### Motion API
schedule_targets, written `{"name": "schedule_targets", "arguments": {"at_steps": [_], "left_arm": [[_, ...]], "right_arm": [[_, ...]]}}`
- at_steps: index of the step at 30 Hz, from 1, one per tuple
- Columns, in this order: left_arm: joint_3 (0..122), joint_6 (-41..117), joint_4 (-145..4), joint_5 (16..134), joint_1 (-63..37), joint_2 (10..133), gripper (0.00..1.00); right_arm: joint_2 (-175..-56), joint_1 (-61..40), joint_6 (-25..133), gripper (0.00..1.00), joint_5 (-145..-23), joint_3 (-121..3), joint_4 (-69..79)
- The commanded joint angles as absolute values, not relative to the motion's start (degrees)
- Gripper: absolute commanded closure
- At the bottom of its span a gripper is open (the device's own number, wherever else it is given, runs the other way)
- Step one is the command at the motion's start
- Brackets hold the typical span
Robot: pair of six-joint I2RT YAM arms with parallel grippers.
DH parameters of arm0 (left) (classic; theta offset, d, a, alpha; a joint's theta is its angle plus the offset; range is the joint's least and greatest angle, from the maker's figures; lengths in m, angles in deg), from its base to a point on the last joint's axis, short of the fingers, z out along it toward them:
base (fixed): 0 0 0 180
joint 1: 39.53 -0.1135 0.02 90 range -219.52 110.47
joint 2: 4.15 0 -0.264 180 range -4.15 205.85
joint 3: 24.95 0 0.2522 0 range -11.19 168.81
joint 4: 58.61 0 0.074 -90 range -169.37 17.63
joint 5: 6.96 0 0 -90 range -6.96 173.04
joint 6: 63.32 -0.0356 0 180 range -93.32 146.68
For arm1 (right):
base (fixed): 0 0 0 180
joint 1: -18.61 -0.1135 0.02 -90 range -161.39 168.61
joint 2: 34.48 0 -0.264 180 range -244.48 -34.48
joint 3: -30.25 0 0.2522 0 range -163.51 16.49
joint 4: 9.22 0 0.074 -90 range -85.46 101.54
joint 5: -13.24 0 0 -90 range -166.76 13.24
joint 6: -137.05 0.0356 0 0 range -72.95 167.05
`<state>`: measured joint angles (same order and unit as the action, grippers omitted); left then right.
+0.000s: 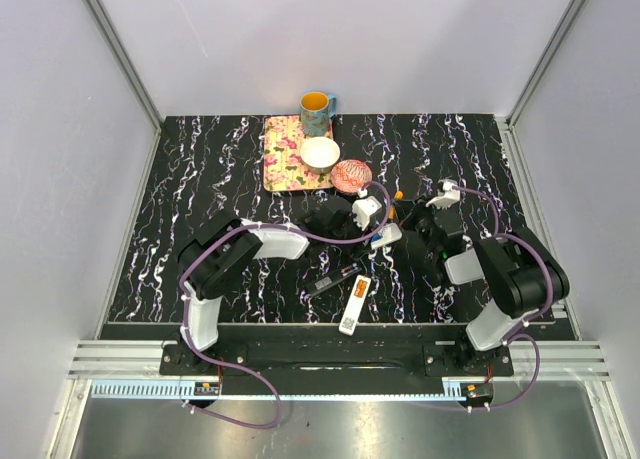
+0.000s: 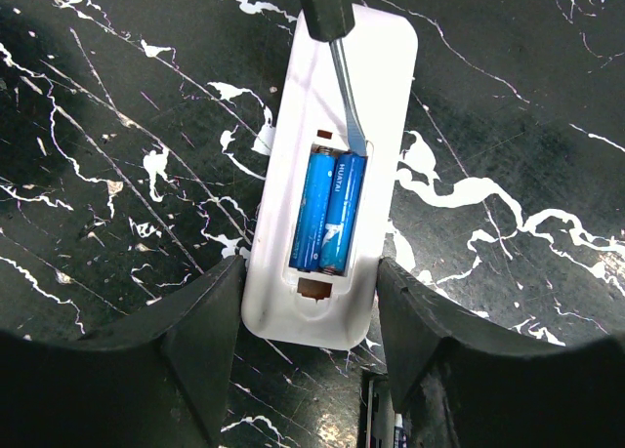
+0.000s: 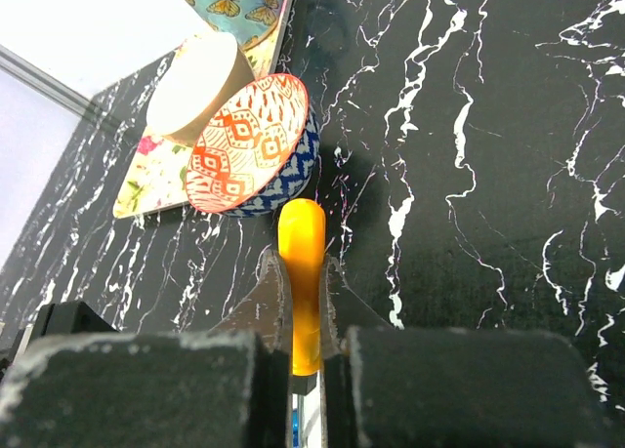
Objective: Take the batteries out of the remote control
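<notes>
Where plain pale walls close in on three sides, a black table veined with white fills the floor of the cell. At its 12 o'clock edge lies a flowered tray with a white bowl on it. A mug stands just beyond, and a patterned bowl sits at the tray's 4 o'clock corner.

Just right of the table's centre lies the white remote, back up and compartment uncovered. In the left wrist view its long axis runs from 6 to 12 o'clock, leaning slightly toward 1. The left gripper is closed on the remote's 6 o'clock end, one finger against each long side.

Toward the table's 6 o'clock edge lies a second white remote, with a black remote at its 10 o'clock.

The right gripper clamps the orange handle of a screwdriver.

Two blue batteries lie side by side in the compartment, parallel to the remote's length. The screwdriver's flat tip rests at their 12 o'clock end.
</notes>
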<state>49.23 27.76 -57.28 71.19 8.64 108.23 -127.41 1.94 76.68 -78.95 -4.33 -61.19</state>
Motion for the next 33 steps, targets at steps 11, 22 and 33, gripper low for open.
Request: {"name": "schedule_targets", "arguments": {"at_steps": [11, 22, 33], "left_arm": [[48.93, 29.22, -62.18, 67.57, 10.49, 113.45, 0.69], [48.84, 29.14, -62.0, 67.66, 10.48, 113.62, 0.72], [47.26, 29.4, -61.04, 68.19, 10.4, 111.43, 0.65]], "right_arm": [[-134.24, 1.12, 91.52, 1.0, -86.42, -1.44, -76.93], [-132.47, 1.21, 95.92, 1.0, -88.0, -2.23, -76.93], [-131.61, 1.2, 92.85, 1.0, -86.51, -1.97, -75.1]]}}
